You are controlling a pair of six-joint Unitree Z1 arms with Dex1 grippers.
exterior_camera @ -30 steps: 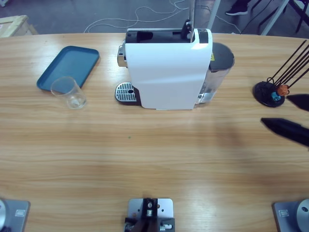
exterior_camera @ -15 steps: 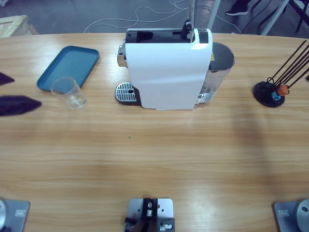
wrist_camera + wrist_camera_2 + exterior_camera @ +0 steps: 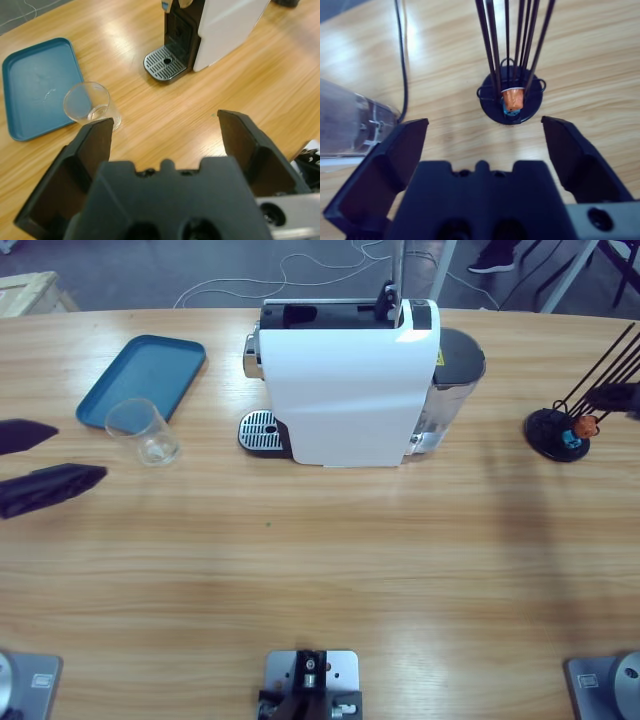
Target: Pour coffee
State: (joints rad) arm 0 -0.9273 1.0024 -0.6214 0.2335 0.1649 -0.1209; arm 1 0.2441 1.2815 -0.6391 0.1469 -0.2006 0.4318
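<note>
Nearest you, the left gripper (image 3: 165, 130) hangs over the bare wood of the tabletop (image 3: 320, 570) with its jaws spread wide and nothing between them; in the high view it comes in from the left edge (image 3: 40, 462). Just past its jaws stands the clear glass tumbler (image 3: 92, 105), upright, just off the near right corner of the blue tray (image 3: 37, 87) (you can see no coffee in it, the glass looks empty). Farther on sits the white coffee machine (image 3: 345, 380), its round metal drip grille (image 3: 165, 63) facing the tumbler and well apart from it, with a clear water tank (image 3: 455, 375) on its other side.

Over at the far right, your right gripper (image 3: 482, 122) also holds its jaws wide open, gripping nothing. It looks down on a black wire capsule stand (image 3: 510, 97) with a round base, and one orange capsule (image 3: 512, 98) sits low among the rods. A black cable (image 3: 402, 60) runs along the wood beside the tank.
</note>
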